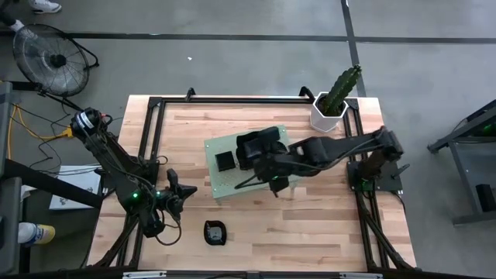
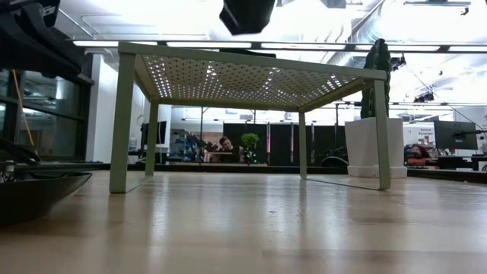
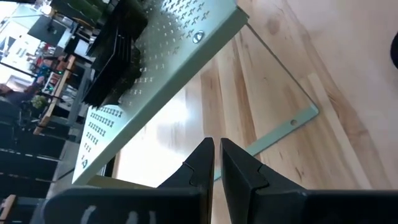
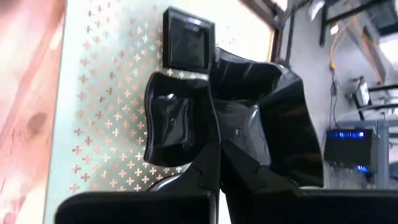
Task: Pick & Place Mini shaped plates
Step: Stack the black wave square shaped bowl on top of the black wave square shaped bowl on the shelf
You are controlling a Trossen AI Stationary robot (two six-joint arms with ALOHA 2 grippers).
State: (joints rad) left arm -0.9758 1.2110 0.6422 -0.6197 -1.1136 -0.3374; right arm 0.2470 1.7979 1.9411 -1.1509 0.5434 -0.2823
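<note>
Right gripper [image 4: 214, 165]: reaches over the green perforated board [image 1: 221, 182] from the right side of the table; its fingers are pressed together on the rim of a stack of mini shaped plates [image 4: 249, 118], the glossy black dishes fanned out and tilted in front of the wrist camera.
Held stack: hangs over the board's middle in the high view [image 1: 260, 147], above its surface.
Square plate [image 1: 225, 160]: lies flat on the board, toward its left edge, just beside the held stack; in the right wrist view it shows beyond the stack [image 4: 188, 40].
Lone dish [image 1: 214, 232]: sits on the bare wood near the table's front edge, well apart from the board.
Left gripper [image 3: 216, 163]: waits near the table's front-left corner, its fingers nearly pressed together with nothing between them, pointing toward the board's leg.
White hexagonal pot [image 1: 328, 113]: holds a cactus at the table's back-right corner.
</note>
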